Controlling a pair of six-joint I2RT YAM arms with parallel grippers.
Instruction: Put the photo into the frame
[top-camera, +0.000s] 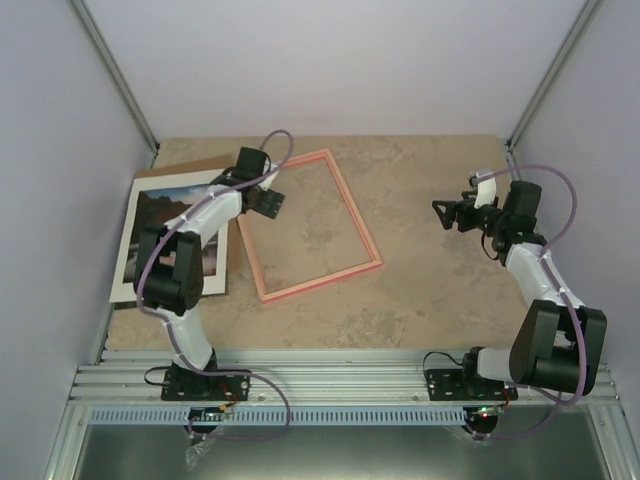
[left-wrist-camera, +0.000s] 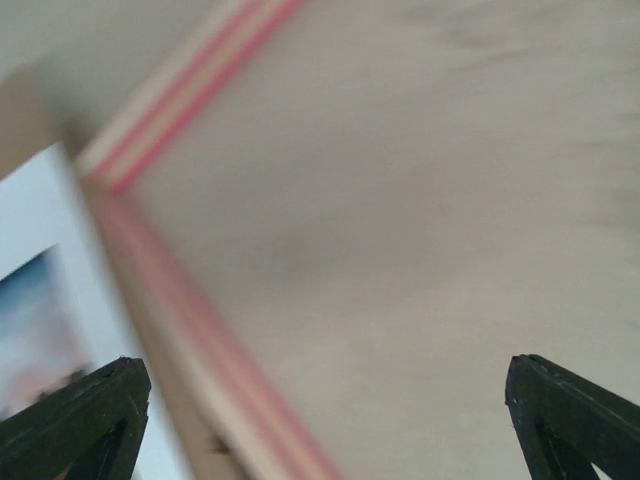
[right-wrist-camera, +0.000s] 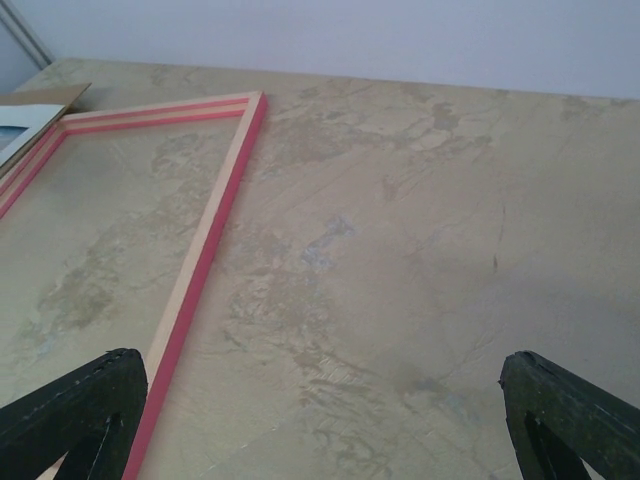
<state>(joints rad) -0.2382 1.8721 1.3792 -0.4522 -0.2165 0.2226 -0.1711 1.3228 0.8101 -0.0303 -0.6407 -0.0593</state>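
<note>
Open tabletop (top-camera: 430, 290) stretches between the frame (top-camera: 352, 208) and the right gripper (top-camera: 440, 215); the left arm (top-camera: 205, 215) overhangs the photo (top-camera: 150, 205) at left.

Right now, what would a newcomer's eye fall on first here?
The pink frame lies empty and skewed, left of the table's centre. The photo sits at the left edge on a brown board, partly hidden by the left arm. The left gripper hangs open over the frame's left edge, and the right gripper, also open, hangs over the table's right side.

Brown backing board (top-camera: 178, 166), beige marbled table (top-camera: 430, 290), pale walls (top-camera: 350, 60)
</note>
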